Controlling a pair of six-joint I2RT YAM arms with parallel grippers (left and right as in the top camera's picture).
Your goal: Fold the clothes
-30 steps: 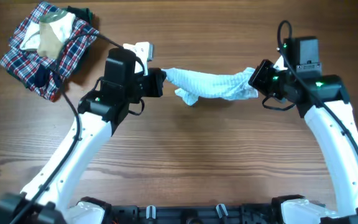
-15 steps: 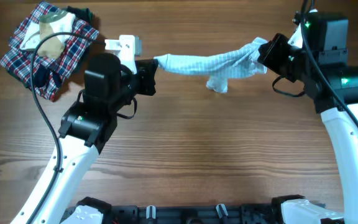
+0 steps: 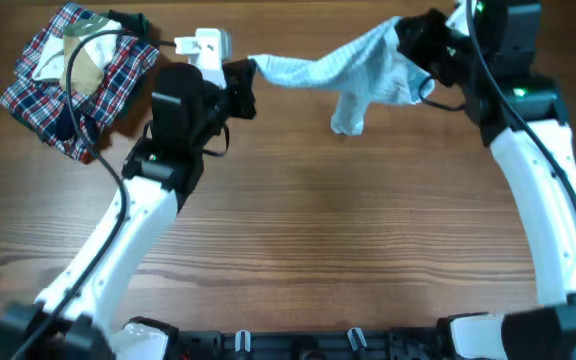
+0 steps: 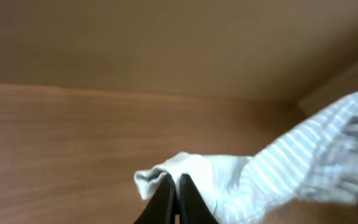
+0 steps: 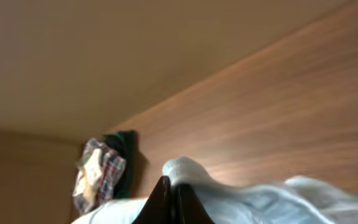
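Overhead, count: two arms, two grippers, one striped garment [image 3: 308, 72], one plaid garment [image 3: 43, 95], one cream garment [image 3: 76, 62], one dark cloth [image 3: 128, 20].
Overhead, striped garment: strung between the two grippers along the far side of the table [image 3: 298, 230], with a loose flap drooping from its right half.
Overhead, left gripper [image 3: 248, 78]: clamped on the garment's left end.
Overhead, right gripper [image 3: 408, 48]: at the bunched right end, which hides the jaws here.
Overhead, other clothes: the plaid garment is heaped at the far left corner, well apart from the striped one. The cream garment lies on top of it, and the dark cloth peeks out behind.

Left wrist, count: one gripper, one garment.
Left wrist, left gripper [image 4: 174, 182]: fingers pressed together, pinching a folded edge of fabric.
Left wrist, striped garment [image 4: 278, 174]: it runs from the fingertips out to the right, fine stripes showing, with the table behind it.

Right wrist, count: one gripper, one striped garment, one plaid heap, one dark cloth.
Right wrist, right gripper [image 5: 169, 188]: fingers closed tight on a rounded fold of fabric.
Right wrist, striped garment [image 5: 260, 202]: bunched at the fingertips and spread along the bottom edge to both sides.
Right wrist, background: plaid garment [image 5: 107, 173] far off on the table, dark cloth [image 5: 122, 144] touching it.
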